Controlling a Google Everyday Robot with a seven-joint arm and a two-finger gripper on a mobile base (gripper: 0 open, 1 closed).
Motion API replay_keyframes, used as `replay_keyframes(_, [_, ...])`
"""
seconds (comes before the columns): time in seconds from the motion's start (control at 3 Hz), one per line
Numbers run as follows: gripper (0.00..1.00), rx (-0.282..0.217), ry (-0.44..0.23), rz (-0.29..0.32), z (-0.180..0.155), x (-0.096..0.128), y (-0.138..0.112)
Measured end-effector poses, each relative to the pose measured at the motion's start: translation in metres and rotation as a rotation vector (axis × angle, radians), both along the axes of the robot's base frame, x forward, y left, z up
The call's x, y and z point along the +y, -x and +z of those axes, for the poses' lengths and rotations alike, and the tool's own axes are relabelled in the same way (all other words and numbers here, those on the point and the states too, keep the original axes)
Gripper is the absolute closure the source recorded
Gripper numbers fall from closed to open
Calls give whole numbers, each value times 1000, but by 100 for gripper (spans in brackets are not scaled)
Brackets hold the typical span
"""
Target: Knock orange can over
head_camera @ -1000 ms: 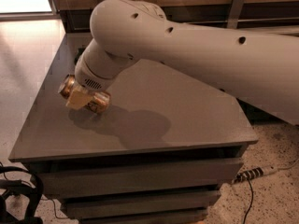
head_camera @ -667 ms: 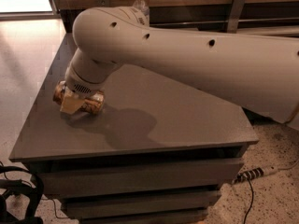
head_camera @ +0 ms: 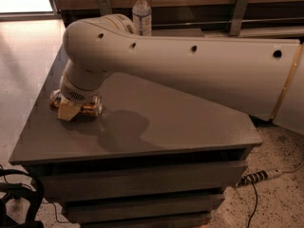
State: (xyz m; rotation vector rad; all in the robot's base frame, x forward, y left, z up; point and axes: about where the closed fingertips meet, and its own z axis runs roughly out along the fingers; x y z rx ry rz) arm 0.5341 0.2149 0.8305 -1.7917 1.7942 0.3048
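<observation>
The orange can point(head_camera: 93, 106) shows as an orange-gold shape low on the grey table point(head_camera: 180, 122), near its left edge. It seems to lie on its side, mostly hidden under the wrist. My gripper point(head_camera: 68, 112) points down at the table right at the can and touches or covers it. The thick pale arm point(head_camera: 190, 70) reaches in from the right across the table.
A clear plastic bottle point(head_camera: 141, 11) with a white cap stands at the table's far edge behind the arm. A wooden wall with metal brackets runs behind it. Black cables point(head_camera: 19, 194) lie on the floor at front left, and a power strip point(head_camera: 256, 177) at the right.
The arm has swung left and a little toward the front, and the gripper and the orange-gold shape have shifted with it toward the left edge. More of the bottle shows now.
</observation>
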Motion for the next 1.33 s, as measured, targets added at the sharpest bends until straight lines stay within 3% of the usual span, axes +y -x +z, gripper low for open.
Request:
replay_keyframes(0.33, [88,-1,0,1,1,0,1])
replay_keyframes(0.67, [57,-3,1,4,1,1,2])
replay_keyframes(1.33, [10,-5,1,7,2,2,4])
